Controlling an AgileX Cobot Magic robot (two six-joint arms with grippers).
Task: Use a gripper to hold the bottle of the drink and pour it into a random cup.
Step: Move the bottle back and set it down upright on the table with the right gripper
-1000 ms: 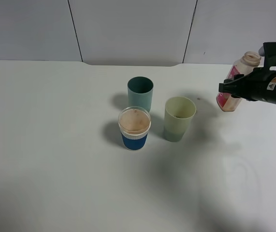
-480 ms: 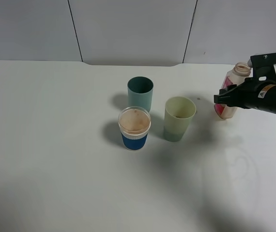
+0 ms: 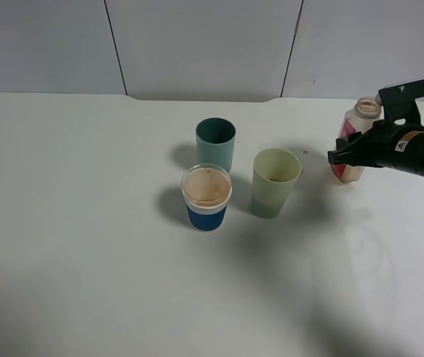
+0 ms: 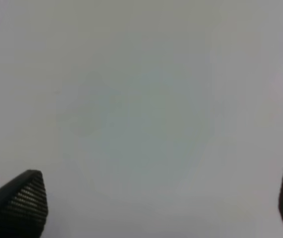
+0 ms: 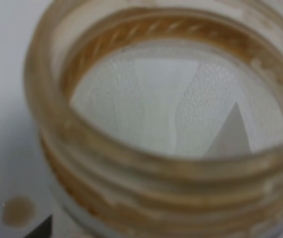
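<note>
The bottle (image 3: 366, 111), translucent with a red-pink label and no cap, stands upright at the far right of the exterior view. My right gripper (image 3: 348, 151) is shut on its body, reaching in from the right. In the right wrist view the bottle's open mouth (image 5: 151, 163) fills the frame, with brown residue on the threads and a pale inside where no drink shows. The pale yellow-green cup (image 3: 275, 182) stands upright to the bottle's left, apart from it. In the left wrist view my left gripper (image 4: 156, 203) hangs open over bare table.
A dark teal cup (image 3: 216, 141) stands behind and left of the pale cup. A clear cup with a blue sleeve (image 3: 206, 199), brownish inside, stands in front of it. A small brown drop (image 5: 17, 210) lies on the white table (image 3: 85, 223) by the bottle.
My right gripper has carried the bottle down and slightly left, closer to the table surface. The three cups have not moved.
</note>
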